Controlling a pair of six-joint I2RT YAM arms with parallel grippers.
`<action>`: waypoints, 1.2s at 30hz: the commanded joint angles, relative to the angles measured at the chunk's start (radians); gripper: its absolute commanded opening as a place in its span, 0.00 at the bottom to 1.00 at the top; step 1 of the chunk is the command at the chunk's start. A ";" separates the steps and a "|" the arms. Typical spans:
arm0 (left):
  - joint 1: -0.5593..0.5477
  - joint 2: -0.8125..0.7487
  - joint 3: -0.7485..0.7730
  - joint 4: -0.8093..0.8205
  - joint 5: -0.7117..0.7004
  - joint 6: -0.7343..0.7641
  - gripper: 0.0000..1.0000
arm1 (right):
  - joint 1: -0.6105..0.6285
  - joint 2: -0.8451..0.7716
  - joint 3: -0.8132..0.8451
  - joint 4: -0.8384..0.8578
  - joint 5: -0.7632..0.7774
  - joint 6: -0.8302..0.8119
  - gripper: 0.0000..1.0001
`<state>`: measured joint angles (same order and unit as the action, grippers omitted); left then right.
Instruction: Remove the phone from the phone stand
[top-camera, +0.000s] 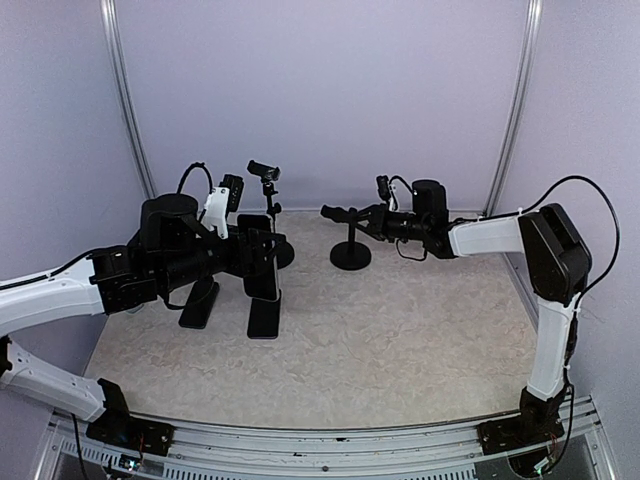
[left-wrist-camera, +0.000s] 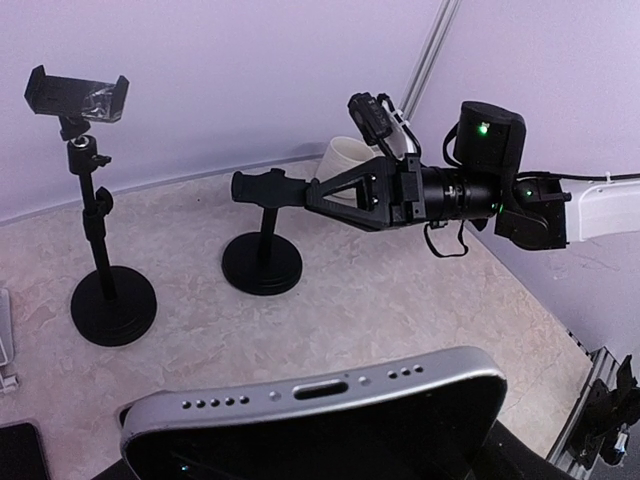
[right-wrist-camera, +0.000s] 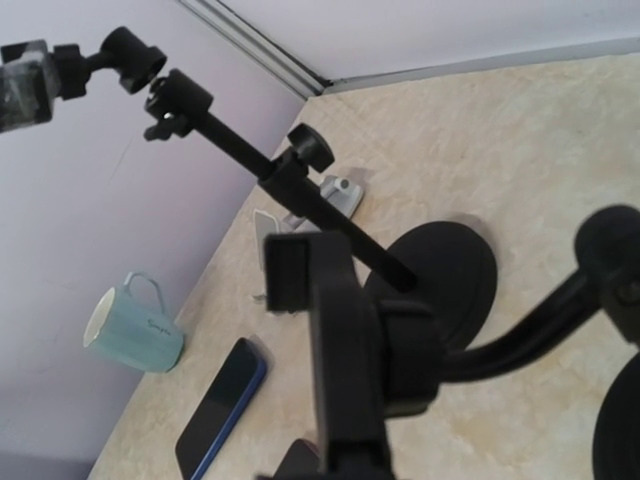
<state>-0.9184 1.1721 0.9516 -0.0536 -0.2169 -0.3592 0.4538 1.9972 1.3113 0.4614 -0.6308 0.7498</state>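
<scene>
Near the left edge of the pale marbled tabletop (top-camera: 400, 340), you see the left pincer (top-camera: 255, 250) clamped on the black smartphone with a silver metal rim (top-camera: 265, 285). The phone is held on end, raised above the surface. In the left wrist view its silver bottom edge (left-wrist-camera: 320, 400), with the charging port and speaker holes, fills the lower frame.

Just beyond it, toward the far edge, stands the tall black phone stand with a round base and slim pole (top-camera: 270, 205). Its clamp head at the top (left-wrist-camera: 78, 95) holds nothing, and the phone is apart from it.

At the middle of the far edge stands the short black stand with a round base (top-camera: 350, 255). The right pincer (top-camera: 335, 213) reaches in from the right edge with its fingers drawn together on the head of this stand, as the left wrist view also shows (left-wrist-camera: 255, 187).

On the tabletop below the held phone lies a dark flat phone (top-camera: 265, 320), with a second dark slab (top-camera: 198, 305) just to its left.

The right wrist view adds a teal ceramic mug (right-wrist-camera: 135, 330) by the left wall and a blue-edged phone (right-wrist-camera: 220, 410) lying flat near it.
</scene>
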 joint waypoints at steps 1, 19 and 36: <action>0.006 0.010 0.005 0.028 -0.018 -0.004 0.39 | -0.009 0.004 0.042 0.020 0.000 -0.029 0.26; -0.089 0.312 0.193 -0.007 -0.086 -0.057 0.39 | -0.035 -0.203 -0.125 0.000 0.043 -0.079 0.95; -0.120 0.740 0.462 -0.063 -0.105 -0.171 0.39 | -0.101 -0.587 -0.423 -0.097 0.137 -0.167 1.00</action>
<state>-1.0416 1.8568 1.3388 -0.1246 -0.3023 -0.4850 0.3672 1.4967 0.9371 0.4034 -0.5312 0.6197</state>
